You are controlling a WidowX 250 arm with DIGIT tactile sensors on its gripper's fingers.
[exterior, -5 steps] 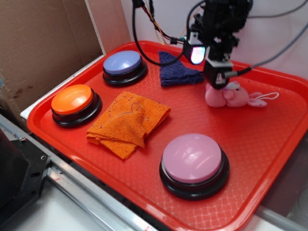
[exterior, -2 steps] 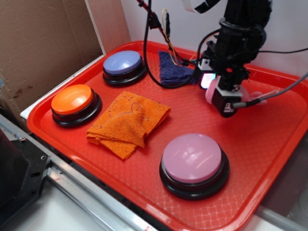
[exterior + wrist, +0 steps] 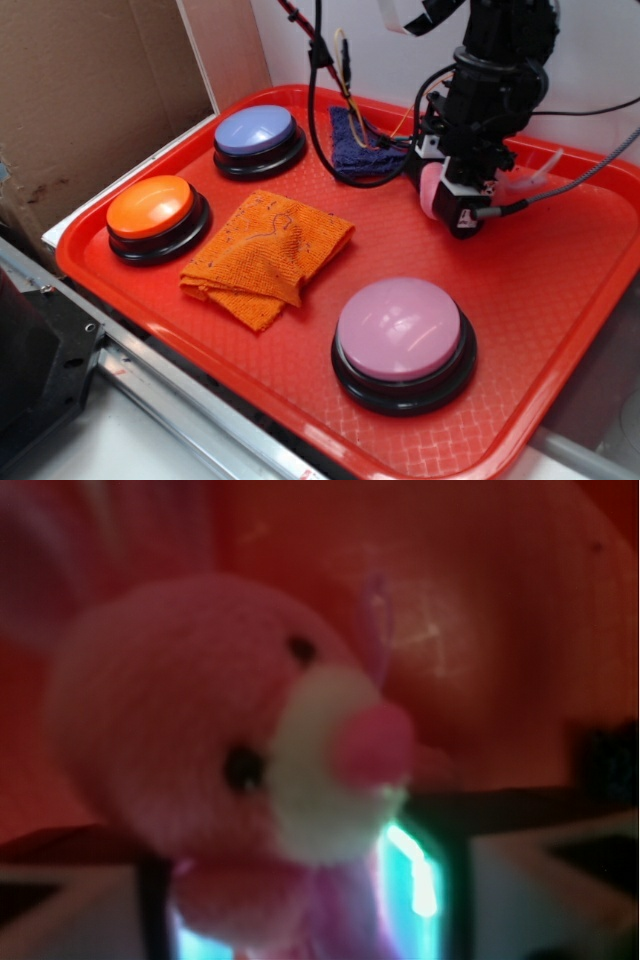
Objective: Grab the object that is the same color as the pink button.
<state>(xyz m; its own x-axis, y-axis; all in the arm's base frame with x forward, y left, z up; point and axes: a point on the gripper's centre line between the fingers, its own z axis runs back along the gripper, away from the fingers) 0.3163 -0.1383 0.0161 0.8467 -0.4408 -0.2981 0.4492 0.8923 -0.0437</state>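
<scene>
Three dome buttons, pink button point(image 3: 402, 330), lavender button point(image 3: 257, 132), orange button point(image 3: 151, 207), and two cloths point(image 3: 268, 255) sit on one red tray point(image 3: 560, 300). The tool point(image 3: 462, 200), at two o'clock, seems clamped on the pink bunny point(image 3: 220, 760).

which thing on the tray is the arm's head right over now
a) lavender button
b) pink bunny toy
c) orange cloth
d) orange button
b: the gripper sits at the back right of the red tray, with the pink bunny toy showing at its side, and the wrist view is filled by the bunny's face.
</scene>
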